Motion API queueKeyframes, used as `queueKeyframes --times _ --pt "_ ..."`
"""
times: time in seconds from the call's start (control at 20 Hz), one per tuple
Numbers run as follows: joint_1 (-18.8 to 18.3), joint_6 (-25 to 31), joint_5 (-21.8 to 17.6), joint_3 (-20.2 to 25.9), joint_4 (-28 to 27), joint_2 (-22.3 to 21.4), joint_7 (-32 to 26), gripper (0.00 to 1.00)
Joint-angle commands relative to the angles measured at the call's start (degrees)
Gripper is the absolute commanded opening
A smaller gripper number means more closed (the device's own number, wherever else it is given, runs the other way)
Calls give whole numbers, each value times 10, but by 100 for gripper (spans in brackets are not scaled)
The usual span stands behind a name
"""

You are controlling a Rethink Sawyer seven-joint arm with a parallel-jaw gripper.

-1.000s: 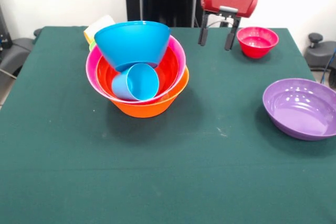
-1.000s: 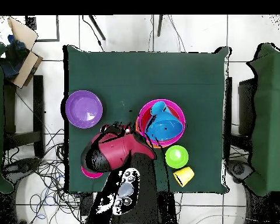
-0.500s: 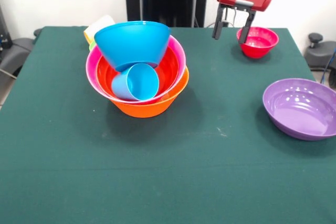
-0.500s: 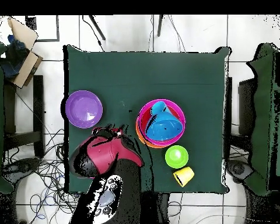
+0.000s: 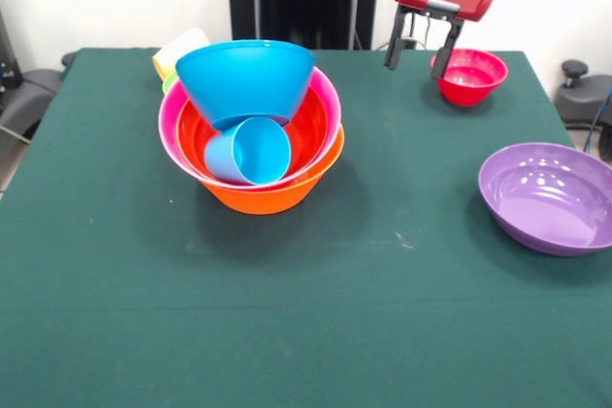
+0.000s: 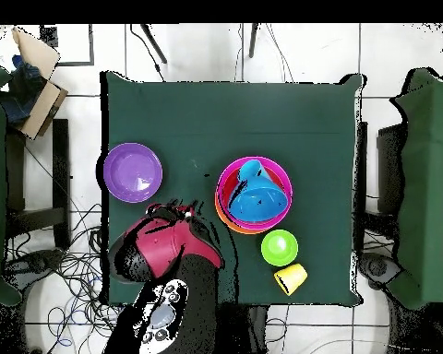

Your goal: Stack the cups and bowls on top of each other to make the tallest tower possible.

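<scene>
The tower stands left of centre: an orange bowl (image 5: 273, 193) as base, a pink bowl (image 5: 168, 136) in it, then a red-orange bowl (image 5: 311, 131). A blue bowl (image 5: 244, 74) leans tilted on top, and a light blue cup (image 5: 251, 150) lies on its side inside. From overhead the tower (image 6: 254, 195) is right of centre. My gripper (image 5: 413, 69) hangs open and empty at the far right, just left of a small magenta bowl (image 5: 469, 74). A purple bowl (image 5: 547, 196) sits alone at the right. A yellow cup (image 5: 177, 50) peeks out behind the tower.
Overhead, a green bowl (image 6: 280, 247) and the yellow cup (image 6: 291, 277) lie between the tower and the table edge by the robot. The red arm (image 6: 161, 244) covers the magenta bowl there. The purple bowl (image 6: 132, 171) is at the left.
The gripper rose and moved right towards the small magenta bowl, then nearly stopped in the last half second. It stays open and empty. The bowls and cups have not visibly moved.
</scene>
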Motion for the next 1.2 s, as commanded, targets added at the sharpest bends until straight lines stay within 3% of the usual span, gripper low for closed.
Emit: queueKeyframes --times 0.05,0.25,0.45,0.95,1.2 --pt "8 -10 15 19 25 19 80 100" --pt "28 -56 12 -2 47 35 97 100" --pt "26 -79 10 5 86 23 96 100" --pt "-3 -23 22 64 157 -41 59 100" --pt "-6 -19 27 71 153 -37 56 100"
